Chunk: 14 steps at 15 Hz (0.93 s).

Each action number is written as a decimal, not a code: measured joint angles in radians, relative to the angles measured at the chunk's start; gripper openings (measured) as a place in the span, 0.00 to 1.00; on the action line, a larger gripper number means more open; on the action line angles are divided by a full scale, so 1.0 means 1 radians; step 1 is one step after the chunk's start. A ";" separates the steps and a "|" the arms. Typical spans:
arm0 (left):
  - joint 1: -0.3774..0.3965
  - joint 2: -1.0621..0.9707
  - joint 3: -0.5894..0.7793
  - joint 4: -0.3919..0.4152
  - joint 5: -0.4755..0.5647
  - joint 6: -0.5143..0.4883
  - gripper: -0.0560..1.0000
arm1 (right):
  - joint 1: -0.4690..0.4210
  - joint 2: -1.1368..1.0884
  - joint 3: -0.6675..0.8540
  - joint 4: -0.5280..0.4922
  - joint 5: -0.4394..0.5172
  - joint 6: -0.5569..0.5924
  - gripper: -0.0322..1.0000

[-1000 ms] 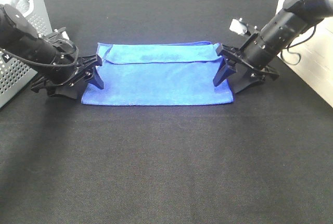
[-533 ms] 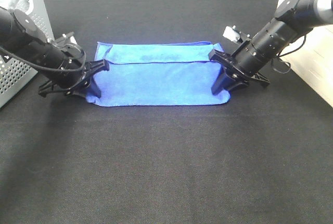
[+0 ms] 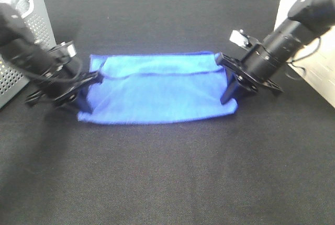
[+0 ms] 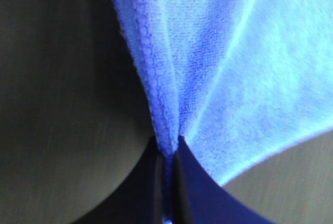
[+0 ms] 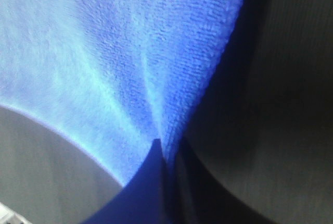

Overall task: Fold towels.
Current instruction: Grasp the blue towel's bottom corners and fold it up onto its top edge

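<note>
The royal-blue towel [image 3: 157, 89] lies stretched between my two grippers on the black table, its far strip folded over. My left gripper [image 3: 84, 99] is shut on the towel's left edge; the left wrist view shows the stitched hem [image 4: 151, 67] pinched between the closed fingers [image 4: 156, 182]. My right gripper [image 3: 228, 94] is shut on the towel's right edge; the right wrist view shows the cloth [image 5: 130, 52] gathered into the closed fingertips [image 5: 151, 177]. The white tag is not visible.
A perforated grey basket [image 3: 31, 31] with grey cloth inside stands at the far left, close behind the left arm. The black table cover [image 3: 167, 172] spreads in front. A pale surface [image 3: 314, 78] borders the table on the right.
Both grippers closed on the towel's side edges; the towel now lies taut between them, shifted slightly toward the front.
</note>
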 joint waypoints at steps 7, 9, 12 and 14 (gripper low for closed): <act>0.000 -0.189 0.203 0.021 -0.039 0.000 0.06 | 0.006 -0.125 0.273 0.010 -0.120 -0.065 0.03; 0.000 -0.207 0.203 0.017 -0.123 0.000 0.06 | 0.006 -0.125 0.247 0.021 -0.127 -0.102 0.03; 0.000 -0.209 0.204 0.002 -0.264 -0.003 0.06 | 0.006 -0.127 0.144 0.029 -0.145 -0.124 0.03; 0.000 -0.202 0.196 -0.018 -0.364 -0.004 0.06 | 0.006 -0.108 0.017 0.030 -0.160 -0.123 0.03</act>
